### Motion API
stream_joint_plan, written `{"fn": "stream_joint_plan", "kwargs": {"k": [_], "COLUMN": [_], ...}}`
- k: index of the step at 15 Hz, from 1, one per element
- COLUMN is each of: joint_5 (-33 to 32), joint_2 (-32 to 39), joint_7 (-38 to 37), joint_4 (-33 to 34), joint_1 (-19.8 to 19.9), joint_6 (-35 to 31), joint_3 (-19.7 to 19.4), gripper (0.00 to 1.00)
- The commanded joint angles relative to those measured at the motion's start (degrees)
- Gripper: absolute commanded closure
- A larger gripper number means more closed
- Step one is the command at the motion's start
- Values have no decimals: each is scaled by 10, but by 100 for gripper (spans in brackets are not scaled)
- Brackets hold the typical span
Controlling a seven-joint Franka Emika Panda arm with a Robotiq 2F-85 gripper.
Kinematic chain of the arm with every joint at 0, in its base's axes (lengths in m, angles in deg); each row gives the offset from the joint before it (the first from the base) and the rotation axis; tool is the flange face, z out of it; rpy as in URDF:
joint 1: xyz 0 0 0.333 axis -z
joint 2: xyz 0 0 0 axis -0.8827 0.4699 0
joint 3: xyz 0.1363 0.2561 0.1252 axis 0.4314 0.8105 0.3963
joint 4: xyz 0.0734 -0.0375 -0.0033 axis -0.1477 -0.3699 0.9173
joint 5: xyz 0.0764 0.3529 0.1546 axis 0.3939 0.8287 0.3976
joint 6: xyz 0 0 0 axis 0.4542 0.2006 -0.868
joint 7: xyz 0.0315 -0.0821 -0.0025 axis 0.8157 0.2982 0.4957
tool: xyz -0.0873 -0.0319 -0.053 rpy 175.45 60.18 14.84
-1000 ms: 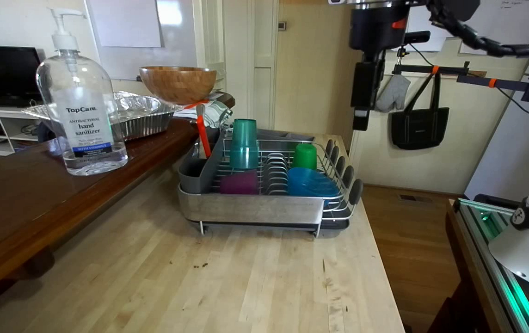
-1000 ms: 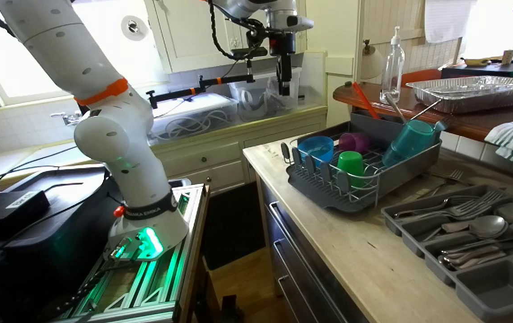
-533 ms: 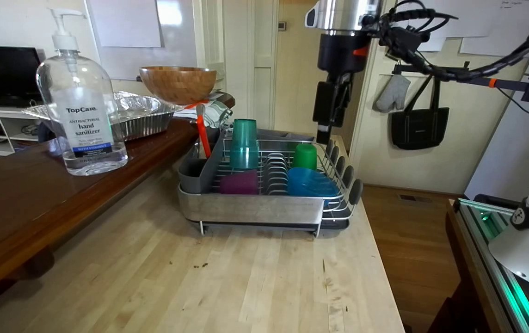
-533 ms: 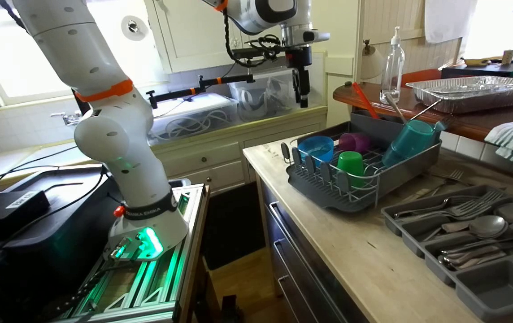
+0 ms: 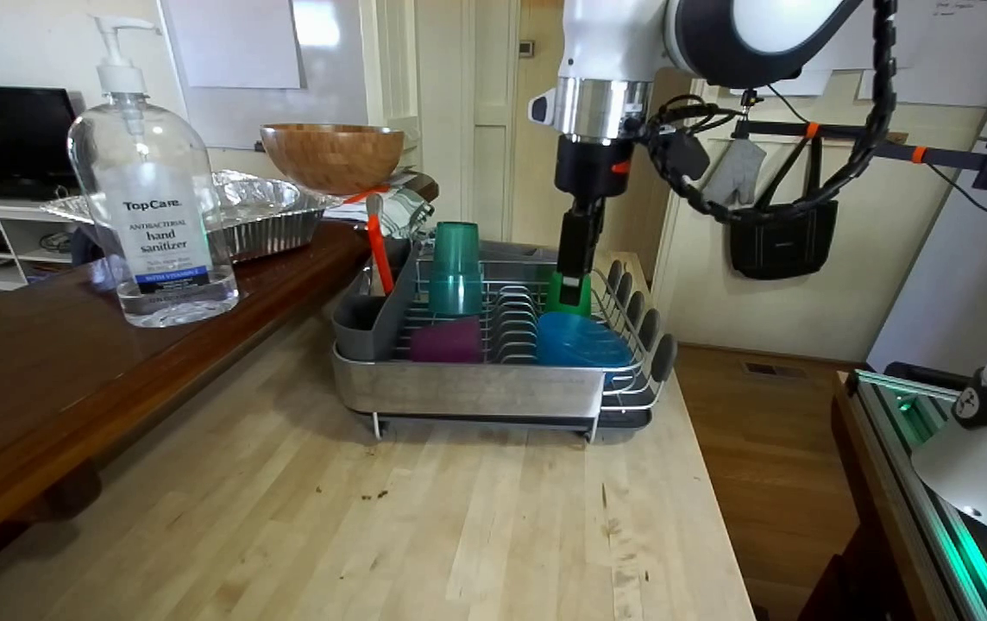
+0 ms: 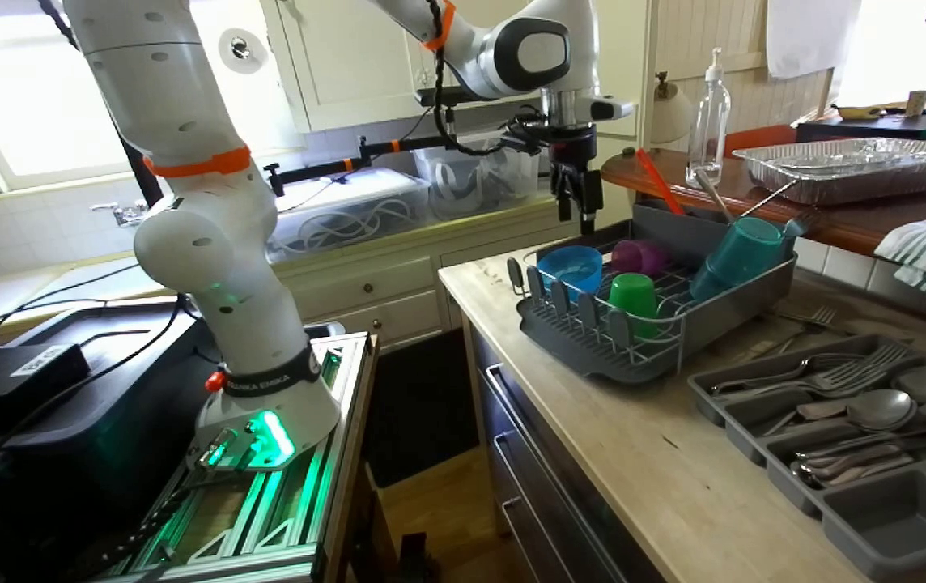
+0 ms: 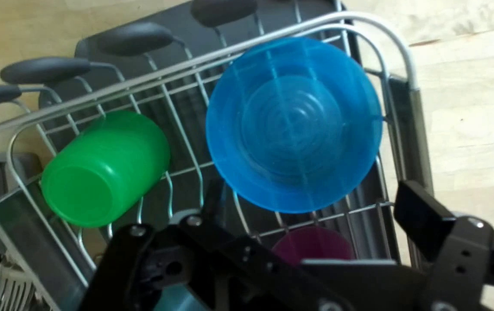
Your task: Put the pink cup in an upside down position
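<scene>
Hovering above the dish rack (image 5: pixel 476 388) on the bench (image 5: pixel 476 526), the claw (image 6: pixel 576 223) has its fingers (image 7: pixel 420 218) spread well apart. From where I stand, the magenta-pink tumbler (image 6: pixel 640 257) lies on its side in the rack, below the claw; the blue bowl (image 7: pixel 294 125) sits below it too, and the green cup (image 7: pixel 106 168) rests base-up farther from it.

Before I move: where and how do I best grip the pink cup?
Likely mid-body, from above, jaws against opposite curved sides. The pink cup lies on its side in the dish rack, upper flank exposed, and seems to narrow toward the utensil holder: centre the grip against slipping. The gripper is open above the dish rack.
</scene>
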Motion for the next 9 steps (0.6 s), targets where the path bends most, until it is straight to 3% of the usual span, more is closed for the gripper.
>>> {"fn": "stream_joint_plan", "kwargs": {"k": [1, 4, 6, 9], "joint_5": [-1, -2, -42, -179], "joint_2": [0, 0, -23, 7], "joint_7": [16, 30, -50, -119], "joint_4": [0, 0, -46, -66], "joint_1": [-6, -4, -11, -13], "joint_6": [-4, -8, -98, -229], "joint_3": [-13, -17, -5, 7], "gripper": [0, 0, 0, 0]}}
